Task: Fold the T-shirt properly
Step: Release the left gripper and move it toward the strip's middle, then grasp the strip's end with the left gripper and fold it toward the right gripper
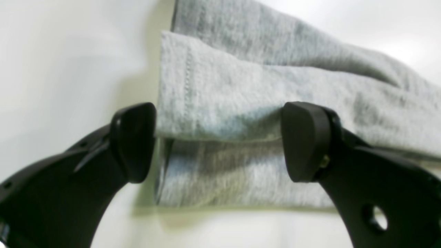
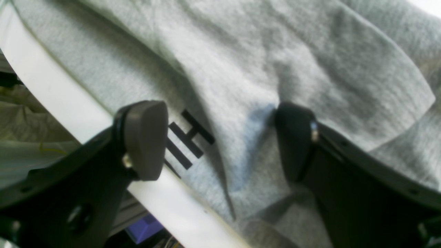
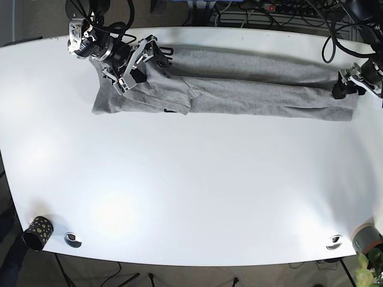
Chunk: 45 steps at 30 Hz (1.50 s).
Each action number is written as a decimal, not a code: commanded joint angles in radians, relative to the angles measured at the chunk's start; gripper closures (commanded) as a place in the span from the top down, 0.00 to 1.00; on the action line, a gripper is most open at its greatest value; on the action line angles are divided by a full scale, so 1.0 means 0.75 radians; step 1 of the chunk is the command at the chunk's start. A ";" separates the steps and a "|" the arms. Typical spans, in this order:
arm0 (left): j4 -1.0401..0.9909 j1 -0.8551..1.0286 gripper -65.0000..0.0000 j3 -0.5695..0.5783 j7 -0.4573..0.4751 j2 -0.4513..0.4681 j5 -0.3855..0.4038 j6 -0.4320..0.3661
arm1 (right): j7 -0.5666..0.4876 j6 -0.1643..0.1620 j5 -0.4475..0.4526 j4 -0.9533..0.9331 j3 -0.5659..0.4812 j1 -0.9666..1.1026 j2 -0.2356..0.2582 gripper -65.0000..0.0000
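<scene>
Two arms work at opposite ends of a grey T-shirt [image 3: 239,84], which lies stretched in a long folded band across the far side of the white surface [image 3: 191,179]. In the base view the right end effector [image 3: 139,63] sits over the shirt's wider end near the far left edge; its wrist view shows both fingers spread apart with cloth rumpled between them, so it is released, though whether the fingertips press the fabric is hard to tell. A black printed mark [image 2: 187,139] on the shirt is partly hidden behind one finger. The left end effector [image 3: 349,86] is at the narrow far-right end; its wrist view, blurred, shows the fingers wide apart on either side of a folded hem edge [image 1: 187,86], gripping nothing. Near the front edge stand a small dark cup [image 3: 37,232] and two round fittings [image 3: 73,239], and a plant [image 3: 368,266] is cut off at the corner.
</scene>
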<state>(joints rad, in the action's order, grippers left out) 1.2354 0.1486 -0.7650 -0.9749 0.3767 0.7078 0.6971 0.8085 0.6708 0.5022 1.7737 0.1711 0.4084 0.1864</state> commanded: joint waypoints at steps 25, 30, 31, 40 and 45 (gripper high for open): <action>0.839 0.118 0.00 0.454 -0.017 0.020 -0.004 0.001 | -0.003 -0.012 -0.002 0.019 0.010 -0.003 0.006 0.70; 0.895 0.104 0.01 0.696 -0.013 -0.025 -0.004 -0.006 | -0.005 -0.012 -0.002 0.017 0.010 -0.007 0.006 0.70; 0.895 0.081 0.01 0.731 -0.013 -0.053 -0.006 -0.051 | -0.005 -0.012 -0.002 0.017 0.010 -0.012 0.006 0.70; 0.739 0.032 0.01 0.839 -0.015 -0.201 -0.006 -0.163 | -0.005 -0.012 0.009 0.019 0.008 -0.024 0.004 0.70; 0.715 0.032 0.19 0.892 -0.076 -0.219 -0.006 -0.165 | -0.005 -0.012 0.000 0.019 0.008 -0.024 0.004 0.70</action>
<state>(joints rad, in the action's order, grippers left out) 1.7557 0.1841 -0.0948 -1.0409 0.2077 0.6750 0.5682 0.8120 0.6624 0.4984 1.7725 0.1753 0.3943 0.1825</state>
